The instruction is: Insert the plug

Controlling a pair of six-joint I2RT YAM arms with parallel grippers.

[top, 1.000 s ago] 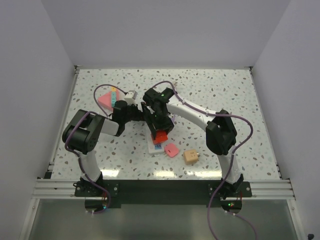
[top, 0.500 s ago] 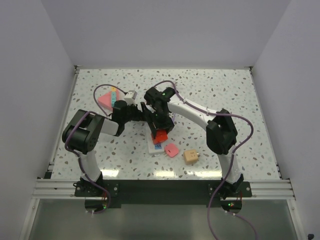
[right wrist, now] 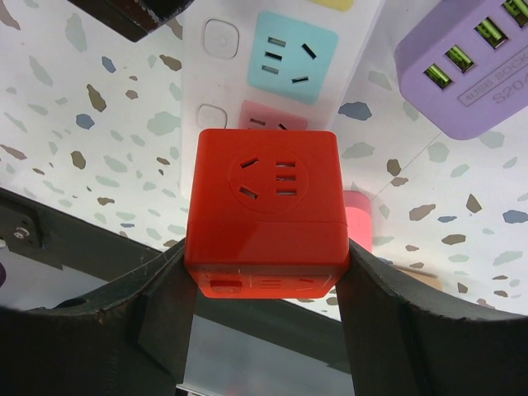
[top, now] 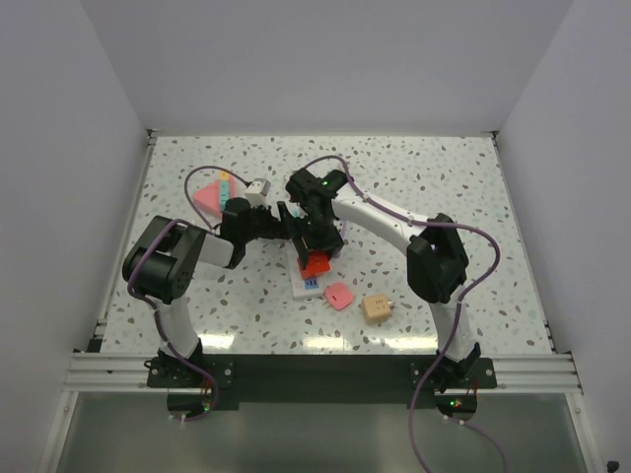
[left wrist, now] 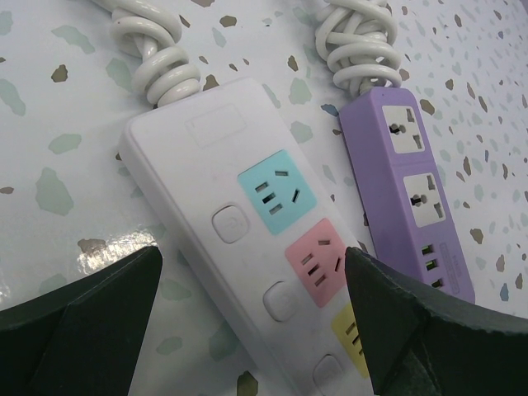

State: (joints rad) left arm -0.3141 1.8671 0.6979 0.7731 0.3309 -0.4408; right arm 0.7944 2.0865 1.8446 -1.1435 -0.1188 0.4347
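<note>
We're clamping cube (right wrist: 264, 190) in right gripper (right wrist: 264, 268) just above strip (right wrist: 216, 78) pink socket (right wrist: 272, 115); left gripper (left wrist: 252, 276) jaws are straddling strip, apart.

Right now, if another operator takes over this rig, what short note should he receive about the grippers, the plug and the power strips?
Left gripper: open, fingers either side of the white power strip, not gripping it.
Right gripper: shut on the red cube plug, held over the strip's pink socket.
Purple strip lies beside the white one; pink plug and tan plug lie loose nearby.
Done: plug picked up, positioned over the strip.
Left: seat it; I cannot tell whether the prongs have entered.
</note>
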